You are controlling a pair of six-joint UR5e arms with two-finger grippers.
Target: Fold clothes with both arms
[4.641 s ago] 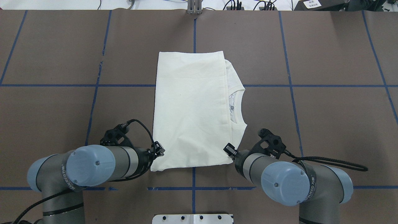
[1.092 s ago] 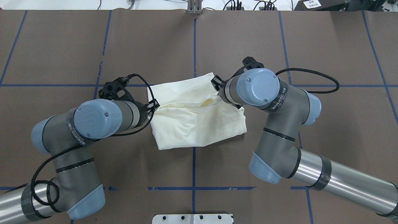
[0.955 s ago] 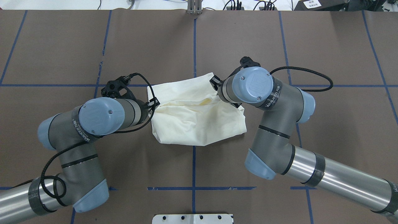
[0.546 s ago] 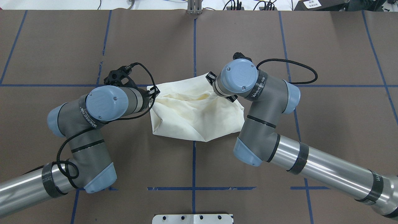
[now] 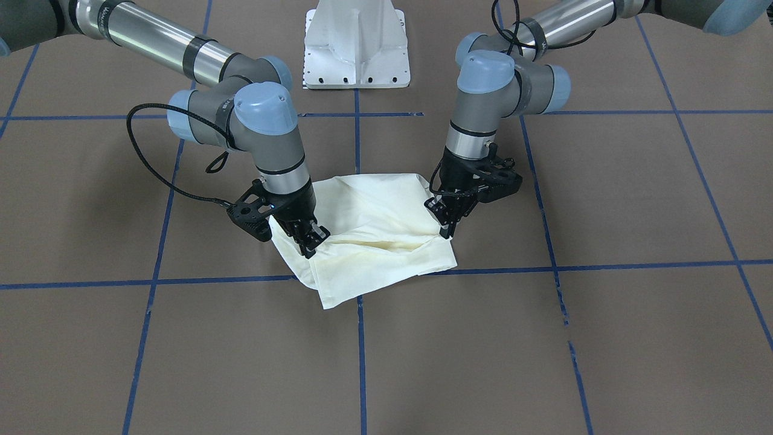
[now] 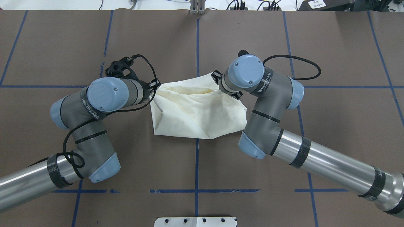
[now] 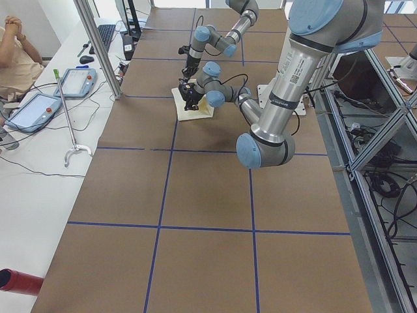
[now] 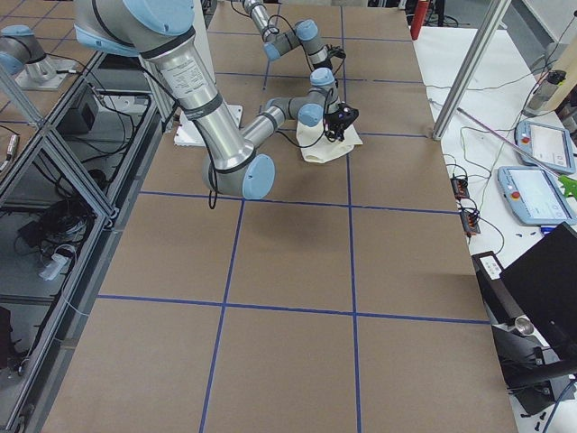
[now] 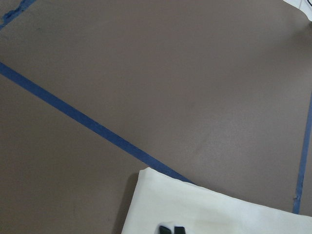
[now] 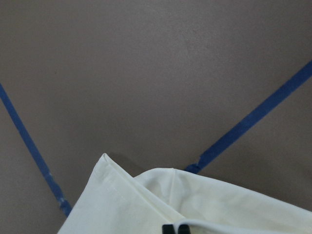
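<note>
The cream T-shirt (image 6: 197,113) lies half-folded at the table's middle, plain side up, print hidden. It also shows in the front view (image 5: 380,241). My left gripper (image 5: 449,229) is shut on one lifted corner of the shirt's turned-over edge. My right gripper (image 5: 311,244) is shut on the other corner. Both hold the edge a little above the lower layer, on the far side from my base. In the left wrist view the fingertips (image 9: 171,229) pinch cream cloth (image 9: 209,209). In the right wrist view the fingertips (image 10: 175,228) pinch cloth (image 10: 141,204) too.
The brown table cover (image 6: 284,47) carries a grid of blue tape lines (image 6: 196,164). The white pedestal base (image 5: 356,42) stands at my side. Past the table's ends are an operator (image 7: 16,52), teach pendants (image 8: 536,194) and a metal post (image 7: 98,45).
Both grippers have carried the shirt's near edge up and away from my base, over the rest of the shirt. The flat folded shirt is now doubled over and bunched.
</note>
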